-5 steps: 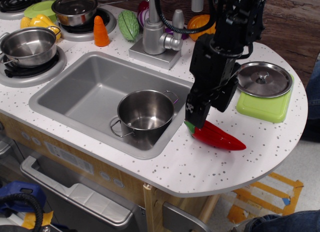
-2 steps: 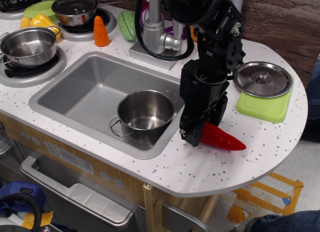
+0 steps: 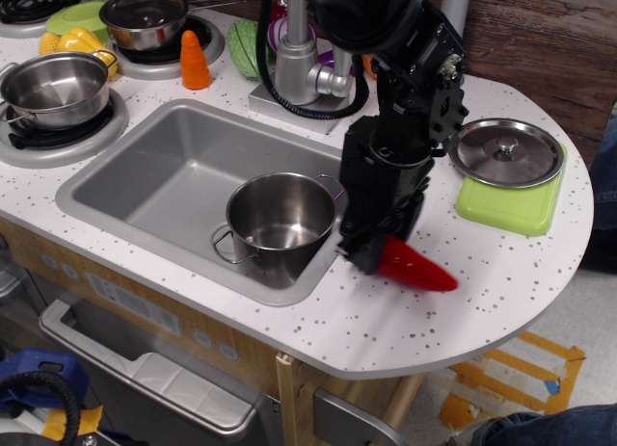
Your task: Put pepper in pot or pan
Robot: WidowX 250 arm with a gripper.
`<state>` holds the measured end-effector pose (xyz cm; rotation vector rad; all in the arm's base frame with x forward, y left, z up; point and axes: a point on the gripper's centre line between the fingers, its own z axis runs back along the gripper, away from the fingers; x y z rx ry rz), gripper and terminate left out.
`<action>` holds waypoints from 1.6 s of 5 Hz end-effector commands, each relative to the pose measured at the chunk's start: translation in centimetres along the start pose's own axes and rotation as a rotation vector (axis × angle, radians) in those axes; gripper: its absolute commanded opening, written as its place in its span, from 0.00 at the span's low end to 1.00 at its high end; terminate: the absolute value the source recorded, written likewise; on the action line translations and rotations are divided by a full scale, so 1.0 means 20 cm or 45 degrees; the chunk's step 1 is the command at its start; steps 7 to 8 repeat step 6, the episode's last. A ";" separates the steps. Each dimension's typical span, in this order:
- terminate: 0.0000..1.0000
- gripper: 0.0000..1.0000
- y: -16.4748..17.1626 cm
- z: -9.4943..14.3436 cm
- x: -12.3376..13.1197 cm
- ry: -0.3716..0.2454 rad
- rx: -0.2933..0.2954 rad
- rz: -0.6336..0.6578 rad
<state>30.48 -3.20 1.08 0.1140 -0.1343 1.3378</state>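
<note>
Gripper (image 3: 371, 256) pinches the stem end of the pepper (image 3: 415, 269), whose red tip points right and looks blurred, just above the counter (image 3: 386, 330). Pot (image 3: 280, 220) sits in the sink (image 3: 154, 181), just left of the gripper. Farther right, a lid (image 3: 508, 151) rests on a green board (image 3: 506, 207).
</note>
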 end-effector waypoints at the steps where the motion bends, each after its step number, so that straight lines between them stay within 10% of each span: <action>1: 0.00 0.00 -0.03 0.13 0.23 -0.162 -0.029 -0.184; 3: 0.00 0.00 -0.02 0.06 0.43 -0.220 -0.009 -0.319; 4: 0.00 1.00 -0.03 0.01 0.45 -0.260 -0.066 -0.335; 5: 0.00 1.00 -0.03 0.01 0.45 -0.260 -0.066 -0.335; 6: 1.00 1.00 -0.03 0.01 0.45 -0.260 -0.066 -0.335; 8: 1.00 1.00 -0.03 0.01 0.45 -0.260 -0.066 -0.335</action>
